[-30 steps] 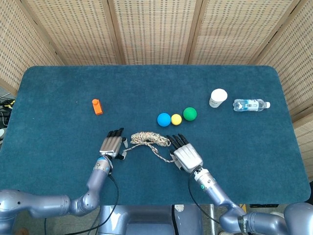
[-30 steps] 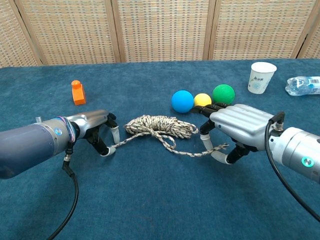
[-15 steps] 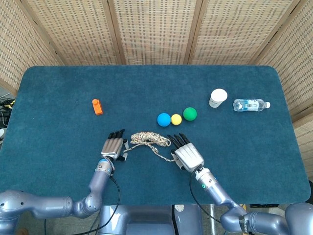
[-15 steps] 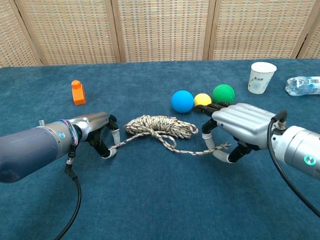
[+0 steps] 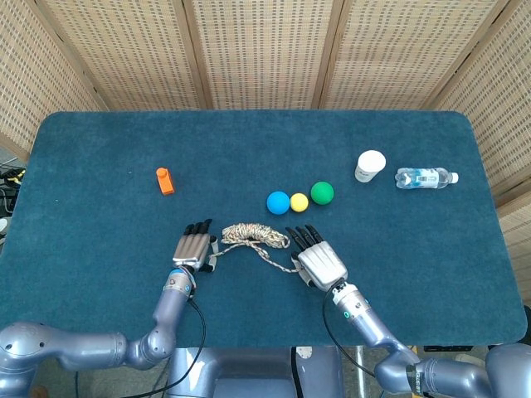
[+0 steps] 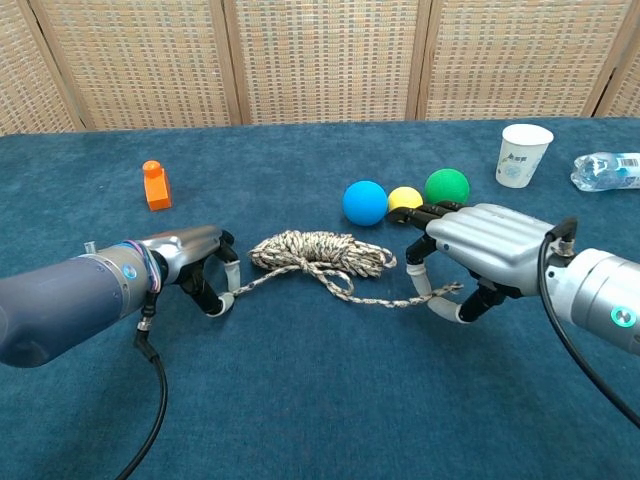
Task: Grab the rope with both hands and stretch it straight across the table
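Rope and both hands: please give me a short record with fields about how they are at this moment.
rope state: rope mostly bunched in a coil, one end trailing to each side
left end: at the left hand, between its curled fingers
right end: under the right hand, by its thumb; firm grip cannot be told
stretched: not yet
nearby: blue ball, yellow ball, green ball behind the coil

Rope (image 6: 318, 252) lies bundled on the table (image 5: 99, 249) btwn my left hand (image 6: 200, 265) and right hand (image 6: 478, 250), one end at each. Behind it, three balls (image 5: 299, 199) in a row. Further right: cup (image 5: 370, 166), then bottle (image 5: 425, 177) lying flat beside it. Far left, behind my left hand, a small block (image 5: 165, 180), well apart from the rest.
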Robot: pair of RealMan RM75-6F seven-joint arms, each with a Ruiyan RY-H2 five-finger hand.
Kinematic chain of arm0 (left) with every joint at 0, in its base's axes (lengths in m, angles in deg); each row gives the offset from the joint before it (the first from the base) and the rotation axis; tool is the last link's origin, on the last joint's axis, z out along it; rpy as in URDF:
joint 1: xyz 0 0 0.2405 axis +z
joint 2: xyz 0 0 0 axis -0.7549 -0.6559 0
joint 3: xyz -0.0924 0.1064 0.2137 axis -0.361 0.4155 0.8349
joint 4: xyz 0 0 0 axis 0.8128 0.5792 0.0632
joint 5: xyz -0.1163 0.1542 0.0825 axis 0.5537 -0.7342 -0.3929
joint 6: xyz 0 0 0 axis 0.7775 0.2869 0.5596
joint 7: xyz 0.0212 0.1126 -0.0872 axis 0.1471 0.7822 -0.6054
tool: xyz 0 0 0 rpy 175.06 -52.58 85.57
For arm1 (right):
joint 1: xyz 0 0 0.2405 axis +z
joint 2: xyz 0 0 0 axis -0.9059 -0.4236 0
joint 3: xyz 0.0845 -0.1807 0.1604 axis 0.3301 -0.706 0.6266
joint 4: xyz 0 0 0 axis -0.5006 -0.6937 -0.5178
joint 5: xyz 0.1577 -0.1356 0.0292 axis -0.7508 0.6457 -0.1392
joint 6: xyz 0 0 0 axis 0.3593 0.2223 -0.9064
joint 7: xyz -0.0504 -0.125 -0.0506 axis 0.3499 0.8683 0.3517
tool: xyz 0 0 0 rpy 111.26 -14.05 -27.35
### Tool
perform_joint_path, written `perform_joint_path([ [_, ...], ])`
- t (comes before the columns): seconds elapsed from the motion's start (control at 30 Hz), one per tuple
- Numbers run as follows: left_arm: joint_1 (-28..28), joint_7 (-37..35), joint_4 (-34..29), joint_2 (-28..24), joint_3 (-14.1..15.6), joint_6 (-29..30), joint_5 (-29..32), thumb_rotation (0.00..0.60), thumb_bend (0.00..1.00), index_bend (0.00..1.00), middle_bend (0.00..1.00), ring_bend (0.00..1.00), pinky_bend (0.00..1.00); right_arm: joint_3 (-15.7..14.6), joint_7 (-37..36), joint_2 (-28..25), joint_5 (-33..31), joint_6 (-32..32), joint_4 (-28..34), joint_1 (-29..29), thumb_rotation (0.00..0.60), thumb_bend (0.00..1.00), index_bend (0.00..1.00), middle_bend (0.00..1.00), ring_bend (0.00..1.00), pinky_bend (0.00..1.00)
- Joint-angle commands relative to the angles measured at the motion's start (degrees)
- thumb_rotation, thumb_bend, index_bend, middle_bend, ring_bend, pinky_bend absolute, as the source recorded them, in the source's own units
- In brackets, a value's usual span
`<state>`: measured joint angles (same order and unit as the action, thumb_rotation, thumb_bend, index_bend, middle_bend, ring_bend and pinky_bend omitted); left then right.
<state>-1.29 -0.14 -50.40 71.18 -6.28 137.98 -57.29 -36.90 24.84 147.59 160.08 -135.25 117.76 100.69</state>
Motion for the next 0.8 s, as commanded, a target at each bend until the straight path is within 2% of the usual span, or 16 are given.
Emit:
perform_joint_path([
  [0.03, 0.1, 0.2, 0.3, 0.2, 0.0, 0.1, 0.1, 0.600, 0.46, 0.56, 0.00, 0.00, 0.00, 0.0, 0.0, 0.0, 0.0, 0.0, -0.1, 0.0, 0.600, 0.53, 0.68, 0.00, 0.00, 0.00],
  [0.53, 0.7, 0.1, 1.6, 0.3, -0.4, 1.1, -2.0, 0.600, 0.49, 0.66, 0.00, 0.00, 0.00, 0.3, -0.5, 0.0, 0.0, -0.2, -0.2, -0.1, 0.600, 0.53, 0.68, 0.00, 0.00, 0.00],
  [0.8, 3.4, -2.6, -1.9, -4.6, 0.2, 3.3, -7.7, 0.600, 0.50, 0.66, 0.00, 0.00, 0.00, 1.1, -0.5, -1.0, 0.1, -1.0, 0.1, -0.1, 0.600, 0.53, 0.69, 0.00, 0.00, 0.00],
])
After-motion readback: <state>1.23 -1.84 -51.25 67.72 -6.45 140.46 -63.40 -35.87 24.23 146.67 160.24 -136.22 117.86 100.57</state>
